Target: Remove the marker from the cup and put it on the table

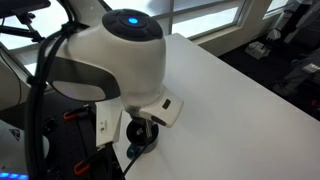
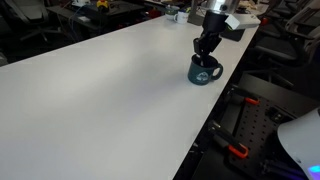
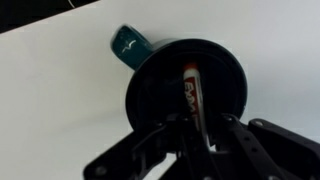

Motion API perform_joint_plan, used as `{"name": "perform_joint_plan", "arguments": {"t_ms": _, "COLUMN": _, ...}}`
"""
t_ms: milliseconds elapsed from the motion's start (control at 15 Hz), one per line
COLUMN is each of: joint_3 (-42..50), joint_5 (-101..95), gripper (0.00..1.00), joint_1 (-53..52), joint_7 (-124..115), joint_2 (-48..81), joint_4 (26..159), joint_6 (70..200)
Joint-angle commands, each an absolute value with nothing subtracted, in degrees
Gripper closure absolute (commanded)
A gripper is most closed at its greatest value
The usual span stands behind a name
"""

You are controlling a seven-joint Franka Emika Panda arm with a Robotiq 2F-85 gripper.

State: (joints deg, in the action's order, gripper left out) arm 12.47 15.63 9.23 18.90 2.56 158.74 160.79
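Observation:
The dark cup point(image 3: 150, 75) with a teal handle stands on the white table point(image 3: 60, 110), seen from above in the wrist view. The marker point(image 3: 192, 85), light-coloured with red and white print, stands inside the cup and runs down between my fingers. My gripper point(image 3: 195, 125) is shut on the marker's upper part, right over the cup's mouth. In an exterior view my gripper point(image 2: 205, 48) reaches down into the cup point(image 2: 204, 72) near the table's edge point(image 2: 100, 90). In an exterior view the cup point(image 1: 138, 140) is partly hidden under my arm.
The cup stands close to the table's edge point(image 2: 225, 85). Beyond that edge is dark equipment with orange clamps point(image 2: 235, 150). My arm's white body point(image 1: 115, 50) blocks much of an exterior view. Cluttered desks point(image 2: 100, 8) stand behind the table.

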Motion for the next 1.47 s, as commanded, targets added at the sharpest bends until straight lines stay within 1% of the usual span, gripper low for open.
{"name": "perform_joint_plan", "arguments": {"t_ms": 0, "joint_3": 12.7, "joint_5": 10.3, "gripper": 0.95, "joint_1": 10.9, "joint_7": 15.8, "joint_2": -4.0, "joint_4": 159.8, "joint_6": 154.7}}
{"name": "perform_joint_plan", "arguments": {"t_ms": 467, "joint_3": 11.3, "joint_5": 0.2, "gripper": 0.95, "joint_1": 11.9, "joint_7": 6.9, "joint_2": -15.5, "joint_4": 159.7, "joint_6": 147.1}}
{"name": "perform_joint_plan", "arguments": {"t_ms": 800, "joint_3": 9.4, "joint_5": 2.7, "gripper": 0.95, "joint_1": 7.1, "joint_7": 9.8, "joint_2": -19.6, "joint_4": 158.7, "joint_6": 145.6}}
{"name": "perform_joint_plan", "arguments": {"t_ms": 1000, "joint_3": 7.4, "joint_5": 4.5, "gripper": 0.95, "joint_1": 2.5, "joint_7": 9.9, "joint_2": -18.0, "joint_4": 156.4, "joint_6": 146.2}}
{"name": "perform_joint_plan", "arguments": {"t_ms": 1200, "joint_3": 5.5, "joint_5": 8.2, "gripper": 0.95, "joint_1": -2.4, "joint_7": 9.7, "joint_2": -12.6, "joint_4": 150.2, "joint_6": 142.4}}
{"name": "perform_joint_plan", "arguments": {"t_ms": 1400, "joint_3": 6.1, "joint_5": 16.0, "gripper": 0.95, "joint_1": -6.0, "joint_7": 16.2, "joint_2": -4.5, "joint_4": 143.1, "joint_6": 135.8}}
